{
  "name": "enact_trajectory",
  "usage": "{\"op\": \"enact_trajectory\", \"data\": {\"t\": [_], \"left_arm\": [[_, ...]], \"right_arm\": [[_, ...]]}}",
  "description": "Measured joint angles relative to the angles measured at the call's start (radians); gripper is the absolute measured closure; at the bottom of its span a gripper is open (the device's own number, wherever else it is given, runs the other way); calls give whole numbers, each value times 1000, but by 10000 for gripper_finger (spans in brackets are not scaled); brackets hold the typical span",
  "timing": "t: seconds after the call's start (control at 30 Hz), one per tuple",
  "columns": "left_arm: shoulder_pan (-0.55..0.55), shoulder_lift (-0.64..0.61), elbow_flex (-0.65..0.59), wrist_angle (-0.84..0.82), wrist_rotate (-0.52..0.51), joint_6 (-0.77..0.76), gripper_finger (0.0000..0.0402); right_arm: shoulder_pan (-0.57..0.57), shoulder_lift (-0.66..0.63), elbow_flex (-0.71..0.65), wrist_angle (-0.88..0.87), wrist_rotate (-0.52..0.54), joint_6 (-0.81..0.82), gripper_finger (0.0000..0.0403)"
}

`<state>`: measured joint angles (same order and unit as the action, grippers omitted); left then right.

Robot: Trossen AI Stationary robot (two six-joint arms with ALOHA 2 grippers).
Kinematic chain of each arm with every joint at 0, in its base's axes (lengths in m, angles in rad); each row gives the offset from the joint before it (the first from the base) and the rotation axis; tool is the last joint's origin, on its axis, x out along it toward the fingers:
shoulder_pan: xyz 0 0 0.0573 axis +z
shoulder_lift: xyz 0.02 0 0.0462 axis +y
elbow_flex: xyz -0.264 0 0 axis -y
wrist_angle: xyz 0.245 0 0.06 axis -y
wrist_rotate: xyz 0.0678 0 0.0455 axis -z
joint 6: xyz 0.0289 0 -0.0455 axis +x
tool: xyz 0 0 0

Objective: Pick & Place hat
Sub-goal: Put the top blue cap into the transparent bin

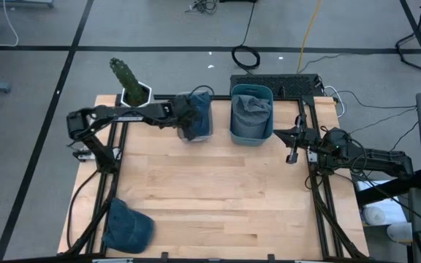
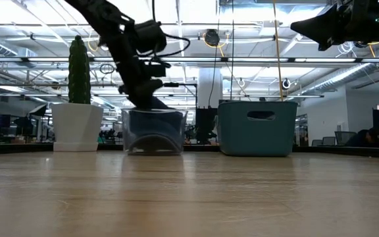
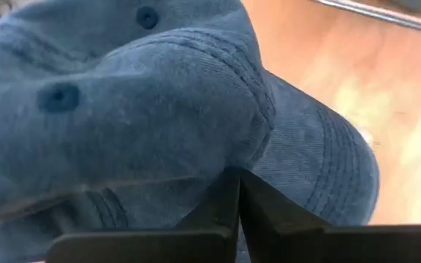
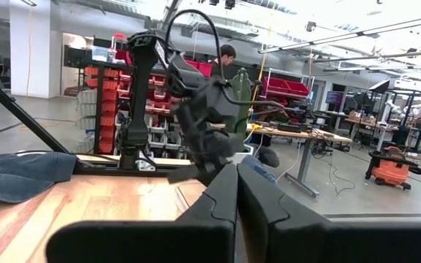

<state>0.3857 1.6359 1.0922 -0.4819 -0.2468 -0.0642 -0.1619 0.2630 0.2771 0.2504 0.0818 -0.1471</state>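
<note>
Blue denim hat (image 3: 159, 109) over clear bin (image 2: 153, 131)

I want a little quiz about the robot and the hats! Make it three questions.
1. True or false: the right gripper holds a hat.
2. Where is the left gripper? A) above the clear bin B) beside the cactus C) by the hat at the table's near corner
3. What fills the teal bin?

Key: 1. False, it is shut and holds nothing. 2. A, shut on a blue hat. 3. Hats, piled up.
</note>
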Motion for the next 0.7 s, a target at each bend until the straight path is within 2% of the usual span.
{"op": "enact_trajectory", "data": {"t": [0.23, 0.37, 0.5, 0.7], "left_arm": [[32, 133, 6, 44, 60, 2, 393], [35, 142, 6, 41, 74, -2, 383], [36, 142, 6, 32, 91, -17, 397], [35, 142, 6, -3, 124, -25, 393]], "right_arm": [[0, 0, 0, 0, 0, 0, 403], [0, 0, 0, 0, 0, 0, 403], [0, 0, 0, 0, 0, 0, 403], [0, 0, 0, -1, 0, 3, 403]]}}
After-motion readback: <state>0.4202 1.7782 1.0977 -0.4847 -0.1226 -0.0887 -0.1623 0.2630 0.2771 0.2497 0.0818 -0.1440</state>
